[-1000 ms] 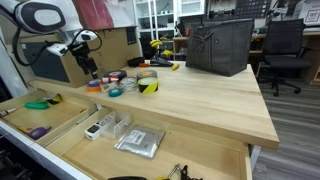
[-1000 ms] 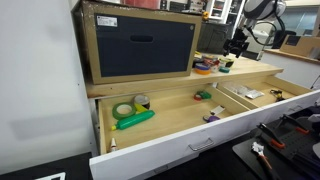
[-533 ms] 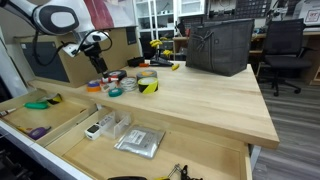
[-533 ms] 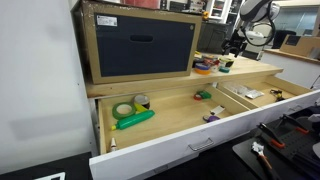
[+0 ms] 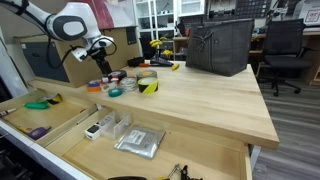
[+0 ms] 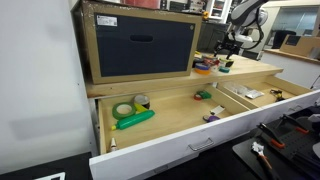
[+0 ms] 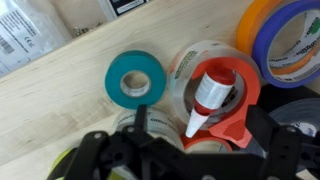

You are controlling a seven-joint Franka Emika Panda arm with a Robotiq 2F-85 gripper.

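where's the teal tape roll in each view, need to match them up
In an exterior view: the teal roll lies flat at the near edge of the tape pile on the bench, left of middle.
In an exterior view: the teal roll shows small in the tape pile, upper right.
Wrist view: left of centre, flat on the wood beside the red dispenser.
Shared landmark: the tape pile.

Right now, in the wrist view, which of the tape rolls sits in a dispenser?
The clear roll at centre right, mounted in the red dispenser. The teal roll to its left and the orange-and-blue roll at upper right lie flat with no dispenser.
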